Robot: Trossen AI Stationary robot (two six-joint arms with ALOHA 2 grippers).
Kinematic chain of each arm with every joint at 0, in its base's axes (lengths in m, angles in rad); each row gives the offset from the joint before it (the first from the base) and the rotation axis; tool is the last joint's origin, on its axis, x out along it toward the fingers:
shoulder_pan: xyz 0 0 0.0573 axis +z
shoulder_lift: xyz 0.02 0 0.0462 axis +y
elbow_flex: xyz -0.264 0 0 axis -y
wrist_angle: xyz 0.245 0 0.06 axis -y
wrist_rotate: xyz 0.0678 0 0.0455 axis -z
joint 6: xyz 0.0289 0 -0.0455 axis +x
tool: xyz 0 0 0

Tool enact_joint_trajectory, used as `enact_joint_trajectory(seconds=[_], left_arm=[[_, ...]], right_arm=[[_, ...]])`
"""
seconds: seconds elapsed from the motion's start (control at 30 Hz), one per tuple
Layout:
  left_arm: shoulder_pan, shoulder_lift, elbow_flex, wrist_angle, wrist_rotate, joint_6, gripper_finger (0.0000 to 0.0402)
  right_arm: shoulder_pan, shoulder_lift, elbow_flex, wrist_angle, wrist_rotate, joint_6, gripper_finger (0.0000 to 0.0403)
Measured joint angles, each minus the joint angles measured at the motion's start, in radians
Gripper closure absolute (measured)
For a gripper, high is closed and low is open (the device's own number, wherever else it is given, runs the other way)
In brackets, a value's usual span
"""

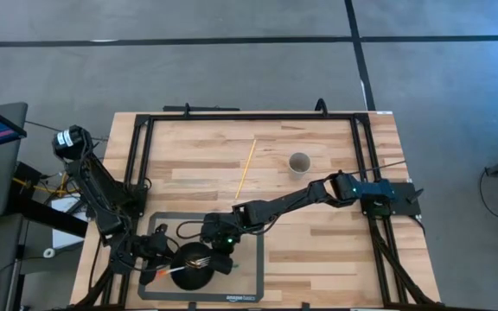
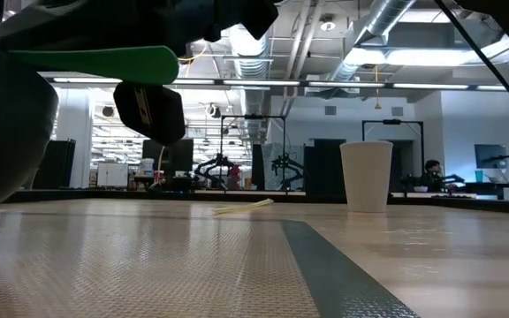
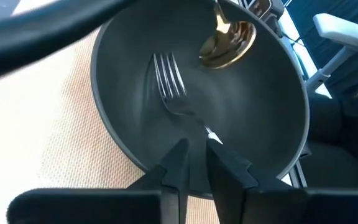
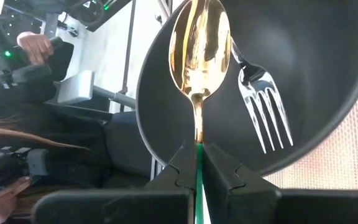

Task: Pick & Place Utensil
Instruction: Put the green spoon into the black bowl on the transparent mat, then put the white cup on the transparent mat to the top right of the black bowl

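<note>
A black bowl (image 1: 195, 264) sits on a grey mat (image 1: 247, 278) at the table's near edge. My left gripper (image 3: 196, 157) reaches it from the left and is slightly open over a silver fork (image 3: 169, 87), whose tines lie inside the bowl. My right gripper (image 4: 199, 155) comes from the right and is shut on a gold spoon (image 4: 199, 43) with a green handle (image 2: 95, 64). The spoon's head is over the bowl's inside, beside the fork (image 4: 263, 106). In the high view both grippers (image 1: 173, 270) (image 1: 224, 253) flank the bowl. My left gripper has its two fingers slightly apart over the fork's handle, not pinching it. The fork's head reaches down into the bowl; whether the tines touch the bowl's floor I cannot tell. My right gripper pinches the spoon between its two fingers where the gold stem meets the green handle (image 4: 199, 147), with the fingers lying along it. The handle (image 2: 95, 64) runs level, well above the table. The spoon's head (image 4: 199, 43) is over the bowl, concave side towards the wrist camera.
A white paper cup (image 1: 299, 162) stands upright on the far right part of the wooden table, and a thin wooden stick (image 1: 245, 168) lies to its left. Black frame rails (image 1: 142, 155) run along the table's left, far and right sides. People sit beyond the table (image 4: 36, 46).
</note>
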Motion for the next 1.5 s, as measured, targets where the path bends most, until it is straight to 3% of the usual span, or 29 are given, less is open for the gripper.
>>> enact_joint_trajectory(seconds=[0.3,0.7,1.3,1.5], left_arm=[[0.007,0.001,-0.001,0.018,-0.018,0.003,0.0365],[0.006,0.001,-0.002,0.028,-0.021,0.004,0.0369],[0.006,0.001,-0.002,0.112,-0.045,0.026,0.0369],[0.006,-0.009,-0.002,0.264,-0.098,0.232,0.0369]], right_arm=[[0.0,0.004,-0.001,-0.007,0.0,-0.003,0.0396],[-0.019,0.006,-0.001,0.008,0.007,-0.003,0.0322],[-0.026,0.006,0.001,0.072,0.003,0.0,0.0316],[-0.041,0.006,0.062,0.063,-0.145,-0.003,0.0316]])
